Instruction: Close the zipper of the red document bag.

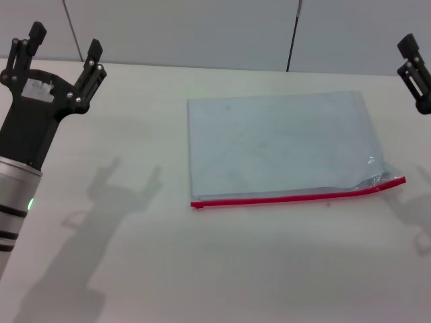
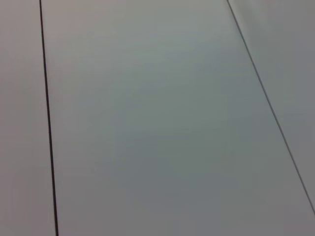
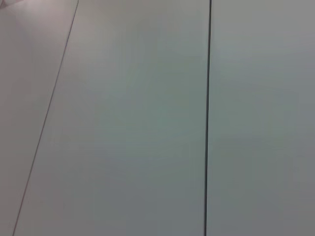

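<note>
The red document bag (image 1: 279,145) is a flat, translucent pale blue pouch lying on the table right of centre in the head view. Its zipper (image 1: 296,197) is the red strip along the near long edge. Toward the right end that strip bows upward and the plastic wrinkles there. My left gripper (image 1: 65,40) is raised at the far left, well away from the bag, open and holding nothing. My right gripper (image 1: 412,57) shows only partly at the right edge, above and beyond the bag's right corner. Neither wrist view shows the bag.
The pale table (image 1: 202,269) spreads around the bag, with shadows of both arms on it. Behind it is a grey panelled wall (image 1: 202,27) with a dark seam (image 1: 293,33). Both wrist views show only grey wall panels (image 2: 157,118) (image 3: 123,118).
</note>
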Motion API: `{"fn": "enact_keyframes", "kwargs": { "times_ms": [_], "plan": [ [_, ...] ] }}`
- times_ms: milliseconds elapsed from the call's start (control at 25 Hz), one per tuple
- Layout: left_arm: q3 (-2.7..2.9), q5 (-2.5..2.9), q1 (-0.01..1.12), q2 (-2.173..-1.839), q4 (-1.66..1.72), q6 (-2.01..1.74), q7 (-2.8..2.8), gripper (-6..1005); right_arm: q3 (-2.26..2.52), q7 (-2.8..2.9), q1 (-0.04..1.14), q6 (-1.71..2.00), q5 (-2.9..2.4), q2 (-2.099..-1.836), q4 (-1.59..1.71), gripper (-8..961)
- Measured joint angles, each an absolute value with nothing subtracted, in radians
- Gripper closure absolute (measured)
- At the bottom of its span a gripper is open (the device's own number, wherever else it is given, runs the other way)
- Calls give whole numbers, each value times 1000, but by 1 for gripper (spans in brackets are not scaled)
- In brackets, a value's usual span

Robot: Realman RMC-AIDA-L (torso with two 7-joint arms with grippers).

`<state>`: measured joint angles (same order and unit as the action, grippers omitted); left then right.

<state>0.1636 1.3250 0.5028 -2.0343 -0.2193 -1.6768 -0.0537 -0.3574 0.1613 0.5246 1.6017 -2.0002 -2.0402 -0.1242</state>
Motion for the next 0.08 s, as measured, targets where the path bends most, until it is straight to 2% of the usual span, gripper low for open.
{"fn": "enact_keyframes", "kwargs": {
  "times_ms": [80],
  "plan": [
    [164, 1325, 503, -2034, -219, -1677, -54, 156, -357, 162, 525, 1602, -2000, -2040, -124, 194]
  ]
}}
